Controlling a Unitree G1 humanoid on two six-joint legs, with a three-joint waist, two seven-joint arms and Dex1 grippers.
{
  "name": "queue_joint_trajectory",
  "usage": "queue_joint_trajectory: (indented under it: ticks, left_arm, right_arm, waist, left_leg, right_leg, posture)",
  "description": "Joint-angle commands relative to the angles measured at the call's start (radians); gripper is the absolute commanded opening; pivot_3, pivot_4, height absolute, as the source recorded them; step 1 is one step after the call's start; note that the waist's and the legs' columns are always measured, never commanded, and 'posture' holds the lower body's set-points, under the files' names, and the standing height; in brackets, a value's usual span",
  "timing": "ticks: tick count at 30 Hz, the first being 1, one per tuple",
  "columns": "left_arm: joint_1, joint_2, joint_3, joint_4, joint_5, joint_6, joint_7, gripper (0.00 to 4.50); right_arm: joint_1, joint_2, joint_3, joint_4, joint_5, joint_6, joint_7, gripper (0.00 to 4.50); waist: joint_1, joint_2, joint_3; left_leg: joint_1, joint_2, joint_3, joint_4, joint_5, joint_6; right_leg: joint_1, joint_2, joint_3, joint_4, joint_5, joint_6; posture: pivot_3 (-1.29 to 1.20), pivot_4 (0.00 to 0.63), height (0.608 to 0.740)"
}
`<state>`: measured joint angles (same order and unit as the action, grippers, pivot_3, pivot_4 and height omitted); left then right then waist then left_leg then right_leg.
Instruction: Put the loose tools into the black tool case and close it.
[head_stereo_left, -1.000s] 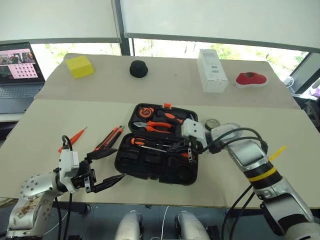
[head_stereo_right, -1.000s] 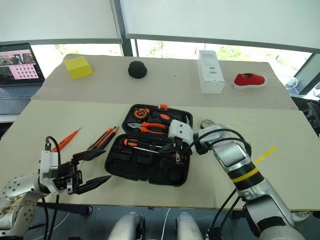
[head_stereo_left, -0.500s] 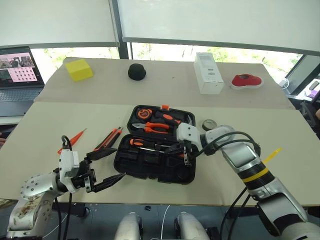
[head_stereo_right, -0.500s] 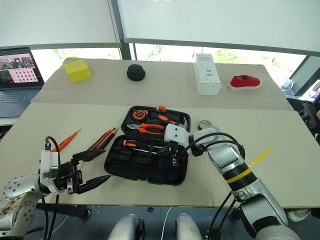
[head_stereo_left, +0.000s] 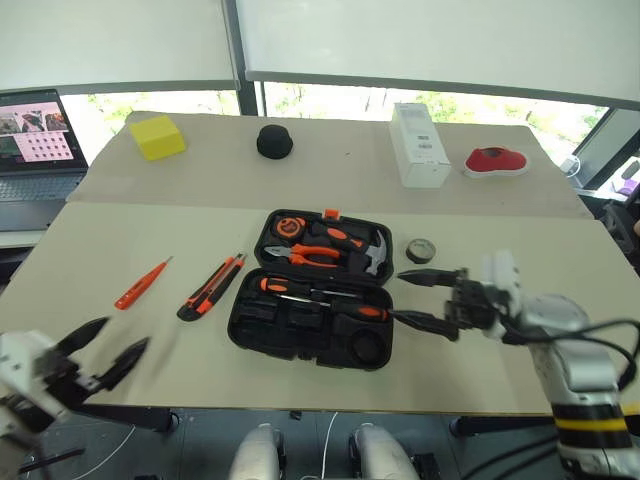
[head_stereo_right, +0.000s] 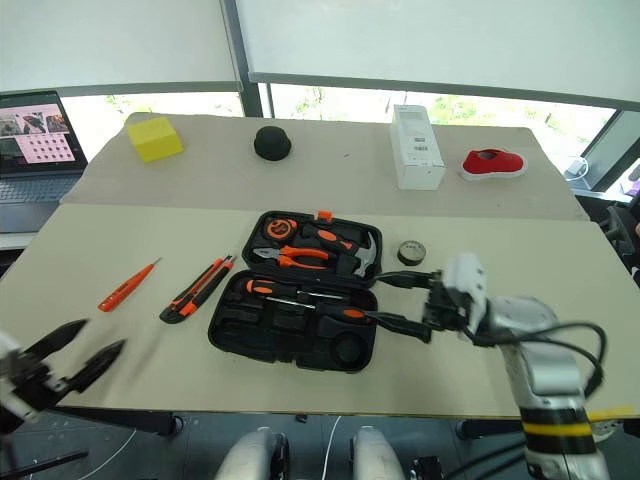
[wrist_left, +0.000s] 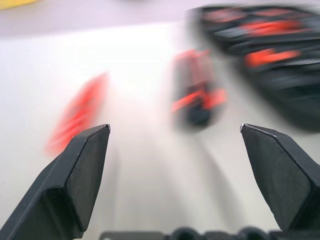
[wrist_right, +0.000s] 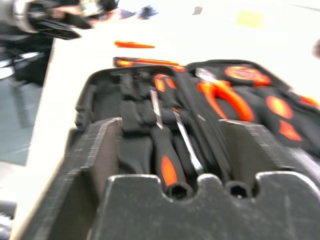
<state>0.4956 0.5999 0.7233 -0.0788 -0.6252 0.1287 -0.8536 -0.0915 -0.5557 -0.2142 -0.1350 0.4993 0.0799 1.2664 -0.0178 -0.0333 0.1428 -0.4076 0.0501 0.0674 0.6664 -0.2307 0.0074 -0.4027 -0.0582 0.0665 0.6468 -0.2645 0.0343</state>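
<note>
Black ribbed plastic, the tool case (head_stereo_left: 312, 303) lies open at the middle of the bench (head_stereo_left: 560, 260), lid half toward the far edge. Two black-and-orange screwdrivers (head_stereo_left: 325, 291) lie in the near half's slots. The lid half holds orange-handled pliers (head_stereo_left: 315, 253), a hammer (head_stereo_left: 350, 238) and a tape measure (head_stereo_left: 290, 225). The utility knife (head_stereo_left: 211, 287) lies on the bench just left of the case, apart from it. The all-orange tester screwdriver (head_stereo_left: 142, 283) lies further left, toward the left edge. The small tape roll (head_stereo_left: 421, 250) sits just right of the lid half. Right gripper (head_stereo_left: 422, 298): fingers spread wide, empty, just off the case's right side. Left gripper (head_stereo_left: 100, 349): fingers wide apart, empty, at the near left corner
</note>
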Motion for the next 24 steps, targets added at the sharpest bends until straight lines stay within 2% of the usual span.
queue_joint_trajectory:
  ticks: [1, 6, 10, 12, 16, 19, 23, 24]
  left_arm:
    - [0.005, -0.008, 0.098, 0.074, 0.001, 0.023, 0.095, 4.50]
    - [-0.053, 0.043, 0.099, 0.068, -0.063, 0.127, 0.092, 4.50]
    - [-0.242, 0.191, -0.018, 0.073, 0.004, 0.298, 0.199, 4.50]
    - [-0.340, 0.243, -0.083, 0.078, -0.019, 0.404, 0.193, 4.50]
    - [-0.525, 0.348, -0.289, 0.171, 0.048, 0.565, 0.148, 4.50]
    - [-0.640, 0.385, -0.405, 0.275, 0.114, 0.620, 0.135, 4.50]
    - [-0.764, 0.384, -0.510, 0.425, 0.199, 0.581, 0.085, 4.50]
    - [-0.782, 0.380, -0.522, 0.447, 0.203, 0.578, 0.066, 4.24]
  right_arm:
    - [0.087, 0.008, -0.076, -0.022, 0.040, -0.118, 0.010, 4.48]
    - [0.100, 0.002, -0.082, -0.049, 0.085, -0.132, 0.000, 4.48]
    - [0.032, 0.020, -0.046, -0.124, 0.127, -0.083, -0.072, 4.48]
    - [0.017, 0.019, -0.013, -0.153, 0.133, -0.057, -0.088, 4.48]
    - [-0.001, 0.002, 0.039, -0.179, 0.119, -0.037, -0.090, 4.48]
    - [-0.007, -0.009, 0.050, -0.176, 0.110, -0.041, -0.093, 4.48]
    - [0.009, -0.021, 0.049, -0.185, 0.108, -0.043, -0.101, 4.48]
    - [0.016, -0.027, 0.049, -0.189, 0.104, -0.046, -0.099, 4.49]
  waist:
    - [0.002, -0.001, 0.000]
    - [0.006, -0.003, 0.001]
    - [0.012, -0.005, 0.002]
    - [0.014, -0.006, 0.001]
    - [0.006, -0.006, 0.001]
    - [-0.002, -0.006, 0.002]
    - [0.002, -0.006, 0.002]
    - [0.004, -0.005, 0.002]
  left_leg:
    - [0.001, 0.000, 0.000, 0.000, 0.000, 0.000]
    - [0.002, 0.000, 0.003, 0.000, 0.001, -0.001]
    - [0.003, 0.001, 0.003, 0.000, 0.001, -0.002]
    - [0.003, 0.001, 0.004, 0.000, 0.002, -0.003]
    - [0.001, 0.000, 0.003, 0.000, 0.002, -0.003]
    - [-0.001, -0.001, 0.002, -0.004, 0.002, -0.003]
    - [0.000, 0.000, 0.004, -0.006, 0.002, -0.003]
    - [0.000, 0.000, 0.004, -0.006, 0.002, -0.003]
  right_leg:
    - [0.001, 0.000, 0.000, 0.000, 0.000, 0.000]
    - [0.000, -0.001, 0.000, 0.000, 0.000, 0.000]
    - [-0.001, 0.000, -0.002, 0.001, 0.000, -0.002]
    - [-0.001, 0.000, -0.003, 0.001, 0.000, -0.002]
    - [0.000, -0.001, -0.002, 0.001, 0.001, -0.001]
    - [-0.003, 0.000, 0.000, 0.001, 0.001, -0.001]
    - [-0.003, 0.002, -0.001, 0.001, 0.000, -0.003]
    - [-0.003, 0.003, -0.001, 0.002, 0.000, -0.003]
  posture:
    - [0.00, 0.150, 0.740]
    - [0.00, 0.150, 0.740]
    - [0.00, 0.150, 0.740]
    - [0.00, 0.150, 0.740]
    - [0.00, 0.150, 0.740]
    - [0.00, 0.150, 0.740]
    - [0.00, 0.150, 0.740]
    - [0.00, 0.150, 0.740]
